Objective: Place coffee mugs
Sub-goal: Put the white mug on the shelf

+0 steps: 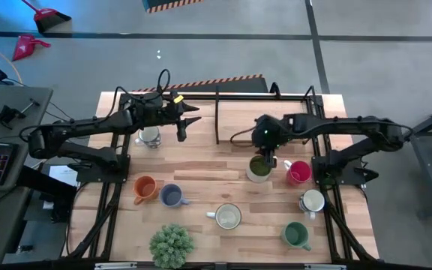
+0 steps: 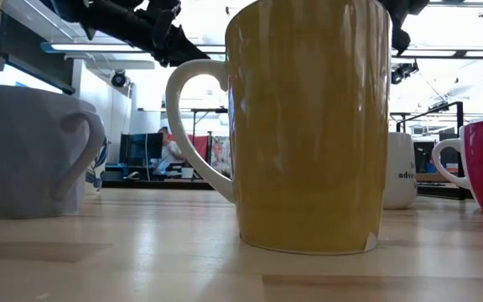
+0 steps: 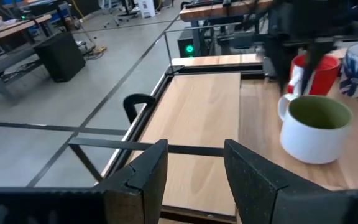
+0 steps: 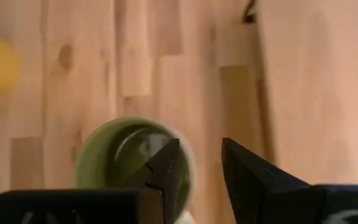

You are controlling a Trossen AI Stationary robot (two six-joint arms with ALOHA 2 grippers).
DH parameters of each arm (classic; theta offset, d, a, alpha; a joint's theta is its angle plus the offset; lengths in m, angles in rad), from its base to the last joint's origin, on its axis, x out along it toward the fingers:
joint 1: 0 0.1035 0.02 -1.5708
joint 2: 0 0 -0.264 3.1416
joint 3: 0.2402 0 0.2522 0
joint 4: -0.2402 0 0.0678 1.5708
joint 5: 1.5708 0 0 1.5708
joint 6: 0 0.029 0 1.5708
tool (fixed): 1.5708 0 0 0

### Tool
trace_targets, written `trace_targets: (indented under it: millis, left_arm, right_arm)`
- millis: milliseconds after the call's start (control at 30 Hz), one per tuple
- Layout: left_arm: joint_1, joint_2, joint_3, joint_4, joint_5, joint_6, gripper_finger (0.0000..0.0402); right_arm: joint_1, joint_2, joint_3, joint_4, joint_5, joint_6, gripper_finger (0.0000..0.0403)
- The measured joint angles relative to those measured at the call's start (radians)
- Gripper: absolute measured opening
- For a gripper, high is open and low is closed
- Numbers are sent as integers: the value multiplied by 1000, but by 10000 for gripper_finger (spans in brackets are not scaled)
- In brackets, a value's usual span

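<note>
Olive mug (image 1: 259,168) partly hidden beneath right gripper (image 1: 269,159)

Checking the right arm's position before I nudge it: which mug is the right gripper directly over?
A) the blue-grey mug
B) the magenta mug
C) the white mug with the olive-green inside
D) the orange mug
C: in the high view the right gripper sits at the rim of the white mug with the olive-green inside, and the right wrist view looks straight down into its green interior, one jaw over the opening, the other outside the rim.
</note>
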Motion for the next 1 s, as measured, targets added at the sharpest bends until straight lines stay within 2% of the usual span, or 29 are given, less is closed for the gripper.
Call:
trace_targets:
  millis: [133, 400, 600, 1000]
  left_arm:
    - [0, 0, 0, 0, -8, 3, 147]
    - [0, 0, 0, 0, -8, 3, 147]
    - [0, 0, 0, 0, -8, 3, 147]
    - [0, 0, 0, 0, -7, 13, 147]
  right_arm:
    - [51, 23, 0, -15, 14, 30, 97]
    - [112, 79, 1, -32, 172, 87, 110]
    - [114, 135, 1, -29, 161, 147, 110]
    - [114, 218, 1, -8, 161, 108, 110]
